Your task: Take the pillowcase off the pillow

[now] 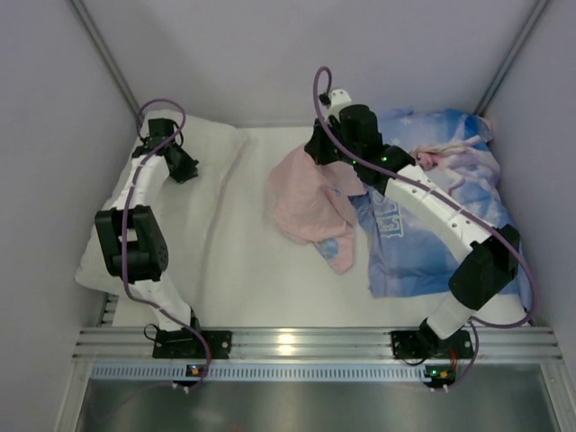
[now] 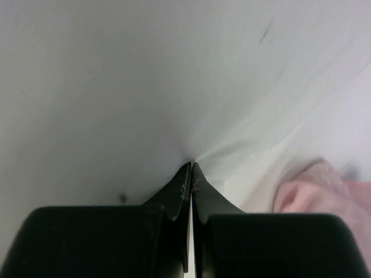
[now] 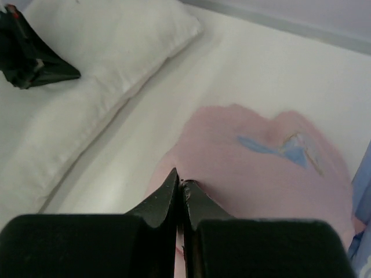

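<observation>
So the pillowcase [image 1: 306, 202] was already off, crumpled pink side up mid-table [image 1: 261, 288], between the bare white pillow [image 1: 211, 180] on the left and the blue Elsa-print pillow [image 1: 441, 216] on the right, lapping onto that one's edge. The left gripper [image 2: 191, 165] was fully closed, tips dug into the white pillow's fabric – creases fanned out from them. The right gripper [image 3: 181, 180] was closed too, at the pink cloth's far edge, apparently holding nothing.
</observation>
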Tool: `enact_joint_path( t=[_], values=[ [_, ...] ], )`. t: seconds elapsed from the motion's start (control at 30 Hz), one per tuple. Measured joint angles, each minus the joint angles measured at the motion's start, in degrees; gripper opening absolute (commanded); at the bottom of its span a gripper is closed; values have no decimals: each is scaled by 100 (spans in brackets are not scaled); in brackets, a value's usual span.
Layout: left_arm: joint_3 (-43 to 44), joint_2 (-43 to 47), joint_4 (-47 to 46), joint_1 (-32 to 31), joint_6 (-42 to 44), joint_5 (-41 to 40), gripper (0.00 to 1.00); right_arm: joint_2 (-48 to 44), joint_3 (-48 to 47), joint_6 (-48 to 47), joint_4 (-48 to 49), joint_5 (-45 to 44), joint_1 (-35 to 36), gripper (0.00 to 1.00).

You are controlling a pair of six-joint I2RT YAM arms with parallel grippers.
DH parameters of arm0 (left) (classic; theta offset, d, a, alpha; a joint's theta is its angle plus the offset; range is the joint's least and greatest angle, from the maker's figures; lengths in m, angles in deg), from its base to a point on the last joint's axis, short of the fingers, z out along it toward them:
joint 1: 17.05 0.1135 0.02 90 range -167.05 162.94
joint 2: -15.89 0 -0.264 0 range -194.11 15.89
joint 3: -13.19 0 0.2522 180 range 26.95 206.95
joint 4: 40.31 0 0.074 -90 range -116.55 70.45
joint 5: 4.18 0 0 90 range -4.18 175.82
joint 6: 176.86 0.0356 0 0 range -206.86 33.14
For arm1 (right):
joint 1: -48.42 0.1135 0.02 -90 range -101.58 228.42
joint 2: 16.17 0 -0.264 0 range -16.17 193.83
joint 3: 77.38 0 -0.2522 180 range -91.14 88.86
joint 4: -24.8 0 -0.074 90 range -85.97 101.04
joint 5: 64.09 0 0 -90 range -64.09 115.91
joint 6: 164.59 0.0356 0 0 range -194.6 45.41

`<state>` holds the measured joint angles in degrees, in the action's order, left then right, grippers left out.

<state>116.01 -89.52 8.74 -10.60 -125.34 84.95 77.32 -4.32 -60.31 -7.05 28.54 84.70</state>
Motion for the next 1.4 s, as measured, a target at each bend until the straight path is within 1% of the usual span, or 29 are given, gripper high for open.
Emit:
enact_joint_path(
  t=[0.1,0.13,0.17,0.2,0.23,0.27,0.3,0.33,0.4,0.47,0.57,0.67,0.7,0.8,0.9,1.03,1.17,1.3,1.4],
  values=[
    [-507,446,-74,-114,-85,120,0,87,378,31,-44,42,0,0],
    [-566,527,-72,-177,-85,144,0,162,461,46,-42,70,0,3],
    [-610,621,-76,-302,-83,170,4,256,522,70,-39,111,0,32],
    [-623,695,-90,-437,-79,208,15,374,568,122,-42,164,0,59],
    [-627,752,-105,-555,-66,238,21,498,603,133,-42,210,-2,72],
    [-647,833,-136,-730,-57,264,29,649,625,96,-61,291,0,79],
    [-688,946,-175,-938,-37,273,37,796,634,107,-74,348,0,80],
    [-748,1088,-197,-1158,-13,271,50,940,671,96,-103,391,0,82],
    [-944,1449,-232,-1620,-9,273,58,1078,844,98,-201,382,0,86],
    [-1169,1875,-227,-2074,-35,223,63,1040,1191,138,-299,234,0,92],
    [-1412,2444,-225,-2568,-37,101,65,811,1576,162,-549,-271,4,92],
    [-1554,2924,-229,-2931,-35,-28,67,542,1646,205,-811,-732,-52,92],
    [-1582,3038,-236,-3003,-37,-50,69,457,1648,238,-839,-887,-74,92],
    [-1700,3292,-236,-3099,-35,-50,70,289,1674,293,-866,-1300,-138,92],
    [-1818,3359,-236,-3161,-35,-44,69,341,1790,391,-863,-1598,-188,88],
    [-2044,3366,-229,-3338,-37,-28,69,901,1808,546,-890,-1786,-254,85],
    [-2238,3366,-223,-3574,-37,-31,69,1910,1521,614,-944,-1768,-234,84],
    [-2343,3412,-227,-3755,-37,-33,69,2227,859,632,-951,-1563,-114,85],
    [-2411,3560,-223,-3816,-37,-31,69,2573,203,638,-876,-977,26,84]
  ],
)
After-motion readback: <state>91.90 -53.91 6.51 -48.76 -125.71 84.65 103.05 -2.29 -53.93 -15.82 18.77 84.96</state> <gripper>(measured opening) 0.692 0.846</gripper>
